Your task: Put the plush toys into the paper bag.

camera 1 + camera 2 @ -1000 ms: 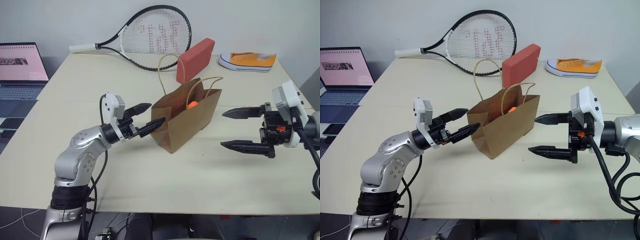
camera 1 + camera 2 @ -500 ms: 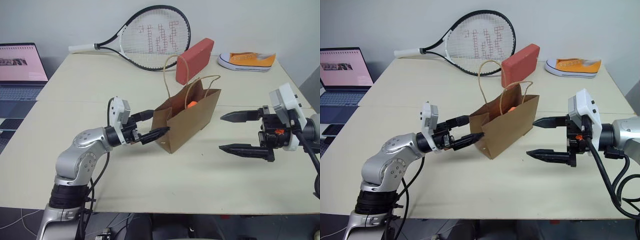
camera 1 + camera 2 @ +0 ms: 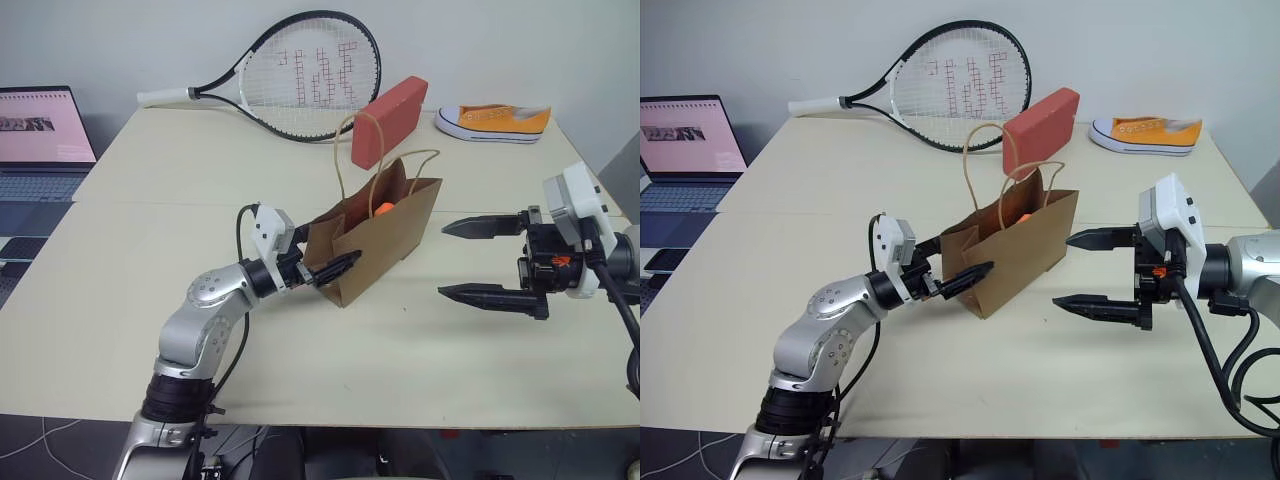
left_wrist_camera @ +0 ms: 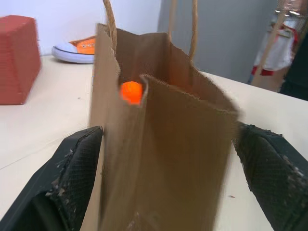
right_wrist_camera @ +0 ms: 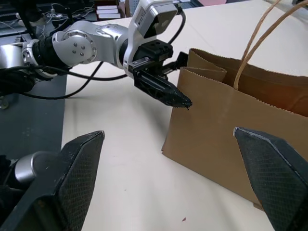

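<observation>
Left eye view: paper bag (image 3: 375,235) stands upright near the middle of the desk (image 3: 120,300), mouth open, both cord handles up. An orange plush toy (image 3: 384,210) shows just inside the mouth; the left wrist view has the same orange patch behind the bag's folded end. The white egg toy cannot be made out.

Left gripper (image 3: 325,262) is at the bag's narrow end, fingers spread wide, one on each side of that end. Contact with the paper cannot be told. Nothing is held.

Right gripper (image 3: 480,260) hangs above the desk on the bag's other side, apart from it, fingers fully spread, pointing at the bag, empty.

Toward the far edge: tennis racket (image 3: 300,75), red block (image 3: 390,120) just behind the bag, orange sneaker (image 3: 495,122) at the far right corner. Laptop (image 3: 40,135) sits beyond the left edge.
</observation>
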